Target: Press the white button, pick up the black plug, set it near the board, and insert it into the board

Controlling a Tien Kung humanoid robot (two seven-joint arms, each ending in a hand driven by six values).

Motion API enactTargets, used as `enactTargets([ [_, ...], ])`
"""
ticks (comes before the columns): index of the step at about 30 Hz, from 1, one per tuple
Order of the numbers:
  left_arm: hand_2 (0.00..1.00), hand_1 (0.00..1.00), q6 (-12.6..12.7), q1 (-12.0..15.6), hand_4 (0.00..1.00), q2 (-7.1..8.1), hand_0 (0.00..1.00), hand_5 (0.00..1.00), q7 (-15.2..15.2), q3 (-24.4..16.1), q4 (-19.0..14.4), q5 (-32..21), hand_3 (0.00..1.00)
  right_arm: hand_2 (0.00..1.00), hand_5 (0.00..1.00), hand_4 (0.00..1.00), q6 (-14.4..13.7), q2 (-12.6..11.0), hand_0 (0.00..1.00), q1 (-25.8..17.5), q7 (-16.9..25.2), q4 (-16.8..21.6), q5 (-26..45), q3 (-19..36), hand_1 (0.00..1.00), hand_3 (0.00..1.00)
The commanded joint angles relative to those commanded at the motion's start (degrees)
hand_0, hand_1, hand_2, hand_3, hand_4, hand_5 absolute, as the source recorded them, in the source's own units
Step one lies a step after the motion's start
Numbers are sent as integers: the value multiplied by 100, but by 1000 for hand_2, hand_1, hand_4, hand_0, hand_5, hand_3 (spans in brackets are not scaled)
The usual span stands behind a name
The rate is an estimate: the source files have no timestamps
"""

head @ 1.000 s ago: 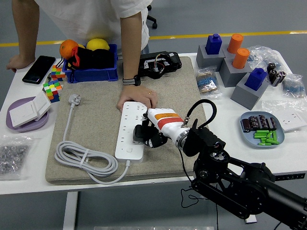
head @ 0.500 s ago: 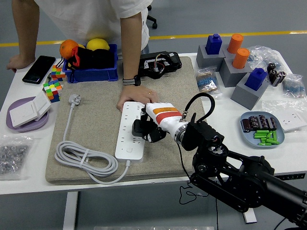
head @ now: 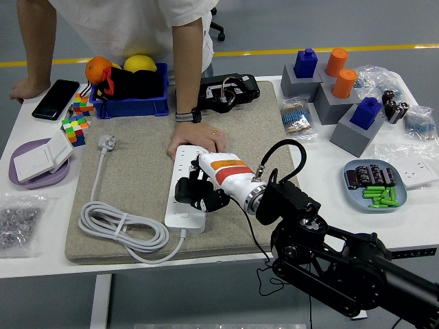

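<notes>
Head view gives us the right robot hand [head: 194,192] reaching in from the lower right, its white shell with an orange band stretched over the white power strip [head: 186,188]. Its fingers are curled around the black plug [head: 184,190], which we see as a small, chunky, dark block held right over the middle of the strip. We can't tell whether the prongs are seated in a socket or just resting on top, since the fingers cover that part.

For us the strip itself is a long white board with rows of sockets, lying lengthwise on the grey mat [head: 130,178] in the middle of the tabletop [head: 27,253]. Its white cable [head: 116,229] loops in coils off the near end and runs up the mat to a white plug [head: 106,142] lying loose near the left edge of the mat.

At the far side we've got a person leaning in, one hand [head: 197,142] pressed flat on the far end of the strip, the other hand [head: 26,89] on the tabletop's far left corner beside a black phone [head: 55,99].

Well off to the right sit grey blocks [head: 329,96] with blue and orange caps, nowhere near the strip. Nothing of the left arm shows for us.
</notes>
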Motion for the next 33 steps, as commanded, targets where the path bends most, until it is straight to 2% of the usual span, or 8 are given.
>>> enactTargets([
  [8, 651, 656, 0, 19, 622, -6, 655, 10, 3, 7, 0, 6, 651, 433, 2, 745, -53, -251, 317, -204, 100, 65, 9, 207, 387, 483],
  [20, 651, 656, 1, -3, 622, -12, 655, 10, -9, 42, 0, -46, 651, 431, 2, 745, -96, 70, 317, -8, 131, -209, 37, -76, 386, 482],
  [33, 652, 655, -1, -15, 622, -14, 654, 10, 3, 18, 0, -37, 651, 428, 2, 745, -117, 73, 314, 200, 143, -597, 28, -274, 384, 483],
])
